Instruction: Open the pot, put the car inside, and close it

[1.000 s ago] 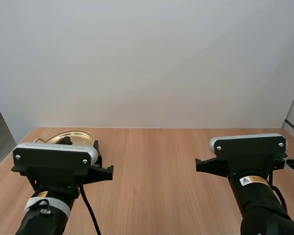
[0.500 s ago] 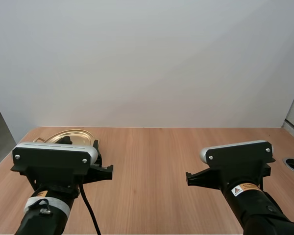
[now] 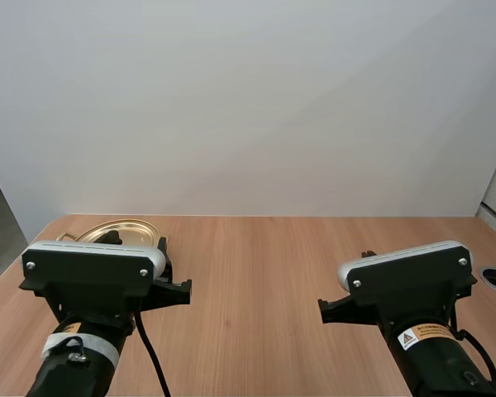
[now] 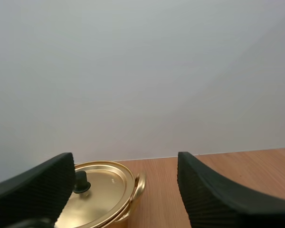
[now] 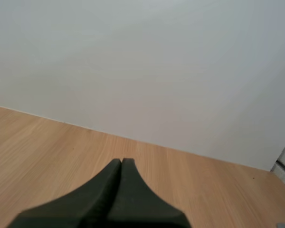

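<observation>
Far left on the table [image 3: 256, 265], pot [image 4: 104, 192] sits lidded near the edge, knob [image 4: 80, 180] close beside one finger of the spread left claw [image 4: 125, 164], right claw [image 5: 121, 162] pressed together over bare wood; a straight reach could clip the rim and shove it off.

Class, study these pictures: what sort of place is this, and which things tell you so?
Probably a robot test bench, not a kitchen: a left arm and a right arm stand over a wooden table, and the one kitchen thing is a gold pot with its lid on.
</observation>
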Robot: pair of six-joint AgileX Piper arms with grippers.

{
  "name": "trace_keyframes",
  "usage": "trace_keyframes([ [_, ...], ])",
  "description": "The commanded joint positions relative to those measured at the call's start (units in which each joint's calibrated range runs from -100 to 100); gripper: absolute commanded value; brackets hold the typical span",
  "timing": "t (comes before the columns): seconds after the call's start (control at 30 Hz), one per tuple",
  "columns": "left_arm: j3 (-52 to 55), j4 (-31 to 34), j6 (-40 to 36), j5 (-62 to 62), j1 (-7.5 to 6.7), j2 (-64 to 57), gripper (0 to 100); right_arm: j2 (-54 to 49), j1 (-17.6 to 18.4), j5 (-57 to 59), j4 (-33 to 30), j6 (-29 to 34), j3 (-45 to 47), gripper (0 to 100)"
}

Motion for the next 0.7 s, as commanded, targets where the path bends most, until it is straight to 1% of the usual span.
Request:
trace_keyframes([
  [0.0, 0.0, 0.0, 0.0, -0.1, -0.02, 0.0, 100, 0.0, 0.0, -0.1, 0.0, 0.0, 0.0, 0],
  [0.1, 0.0, 0.0, 0.0, -0.1, -0.02, 0.0, 100, 0.0, 0.0, 0.4, 0.0, 0.3, 0.0, 0],
  [0.17, 0.0, 0.0, 0.0, -0.1, -0.02, 0.0, 100, -0.7, 0.0, 1.1, -0.7, 1.8, 0.0, 0],
  [0.23, 0.0, 0.0, 0.0, -0.1, -0.02, 0.0, 100, -0.7, 0.0, 1.8, -5.0, 6.8, 0.0, 0],
  [0.33, 0.0, 0.0, 0.0, -0.1, -0.02, 0.0, 100, -0.7, 0.0, 4.3, -13.5, 17.2, 0.0, 0],
  [0.4, 0.0, 0.0, 0.0, -0.1, -0.02, 0.0, 100, -0.7, 0.0, 6.0, -16.6, 21.9, 0.0, 0],
  [0.5, 0.0, 0.0, 0.0, -0.1, -0.02, 0.0, 100, -0.7, 0.0, 10.8, -16.4, 23.3, 0.0, 0],
  [0.67, 0.0, 0.0, 0.0, -0.1, -0.02, 0.0, 100, -0.7, 0.0, 20.6, -15.9, 23.3, 0.0, 0],
])
